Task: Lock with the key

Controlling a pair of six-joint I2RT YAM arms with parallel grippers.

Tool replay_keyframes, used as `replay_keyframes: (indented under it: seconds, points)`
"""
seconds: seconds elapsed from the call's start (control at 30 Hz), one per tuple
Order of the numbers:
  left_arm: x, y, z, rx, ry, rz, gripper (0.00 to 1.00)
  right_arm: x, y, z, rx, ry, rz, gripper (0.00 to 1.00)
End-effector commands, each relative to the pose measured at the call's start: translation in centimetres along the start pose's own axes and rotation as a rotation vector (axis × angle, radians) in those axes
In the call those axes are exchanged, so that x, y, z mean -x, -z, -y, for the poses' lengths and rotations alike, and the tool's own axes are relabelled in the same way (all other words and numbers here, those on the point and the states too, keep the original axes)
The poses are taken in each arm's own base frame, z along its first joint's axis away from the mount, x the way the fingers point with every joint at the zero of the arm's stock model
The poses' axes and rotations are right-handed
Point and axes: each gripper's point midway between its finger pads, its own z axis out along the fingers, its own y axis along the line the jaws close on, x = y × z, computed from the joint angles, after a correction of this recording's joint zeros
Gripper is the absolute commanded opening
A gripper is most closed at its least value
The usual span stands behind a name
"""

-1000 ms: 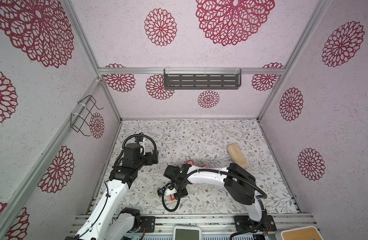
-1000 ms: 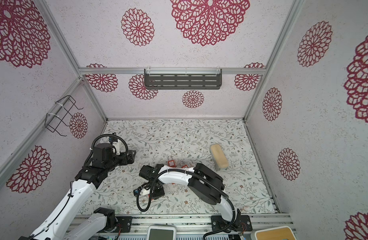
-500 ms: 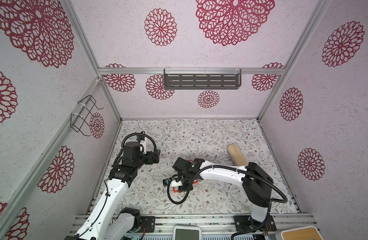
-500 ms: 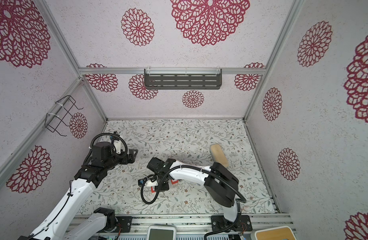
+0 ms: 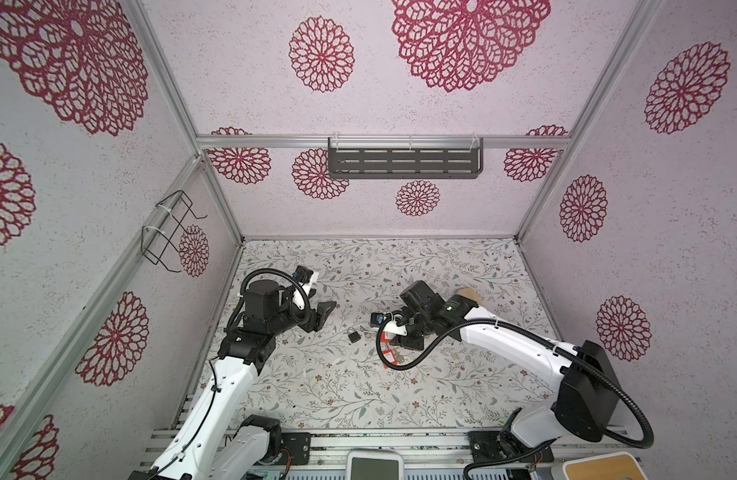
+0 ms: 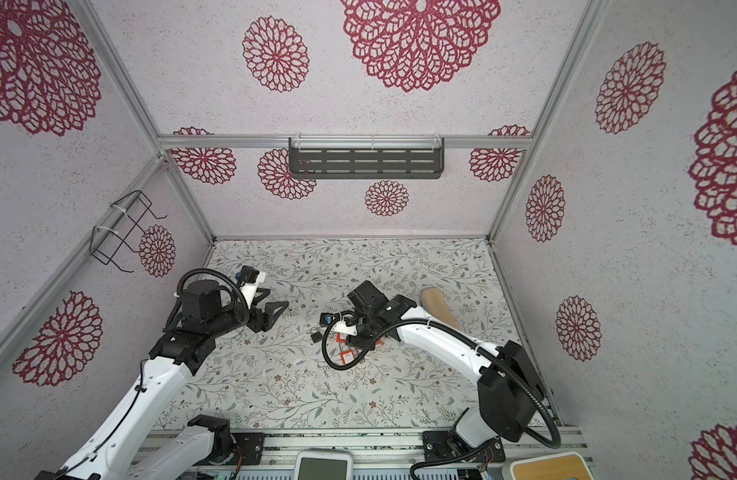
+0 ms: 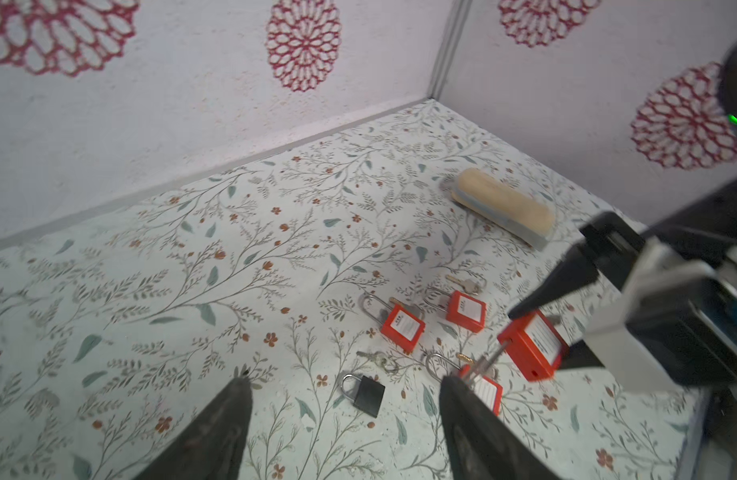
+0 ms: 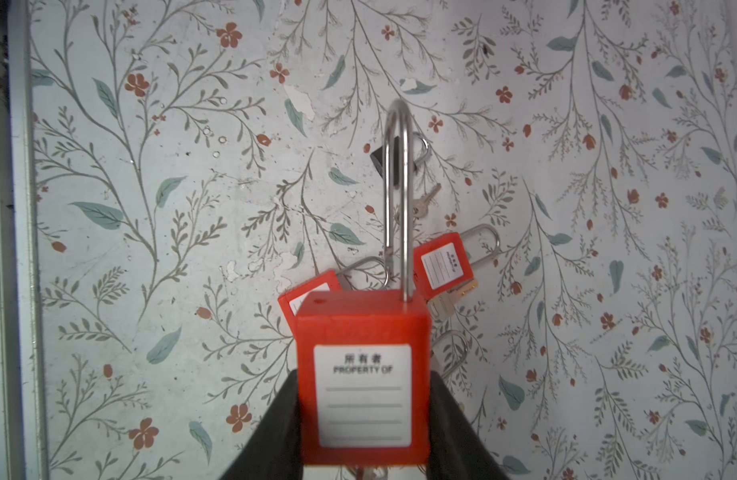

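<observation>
The right claw has lifted a red lock, pinching it. The spread left claw now needs a key.

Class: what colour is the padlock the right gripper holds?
Red padlock, white label; best in right wrist view.

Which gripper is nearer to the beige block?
Right. In both top views the right gripper, holding a red padlock, hangs just left of the block; the left gripper is farther left.
</observation>
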Motion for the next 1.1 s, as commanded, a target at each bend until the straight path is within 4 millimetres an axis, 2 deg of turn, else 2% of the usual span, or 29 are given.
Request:
replay_keyframes:
  seconds: [0.0, 0.2, 0.47, 0.67, 1.07]
  points:
    - [1.3, -0.3, 3.7, -0.201, -0.195, 0.056, 0.71, 1.6, 2.9, 1.3, -0.071, 0.026, 0.092, 0.25]
    - [0.1, -1.1, 7.7, -0.416, -0.312, 0.058, 0.63, 2.5, 4.3, 0.5, -0.060, 0.005, 0.195, 0.25]
    - [-1.2, -2.5, 9.8, -0.514, -0.366, -0.004, 0.60, 3.3, 5.2, 0.6, -0.068, -0.001, 0.234, 0.25]
    - [-2.0, -3.1, 10.4, -0.542, -0.372, -0.021, 0.54, 3.6, 5.5, 0.8, -0.076, 0.006, 0.244, 0.25]
    - [-2.9, -3.9, 10.2, -0.524, -0.361, -0.050, 0.43, 4.4, 6.4, 0.9, -0.090, 0.021, 0.287, 0.24]
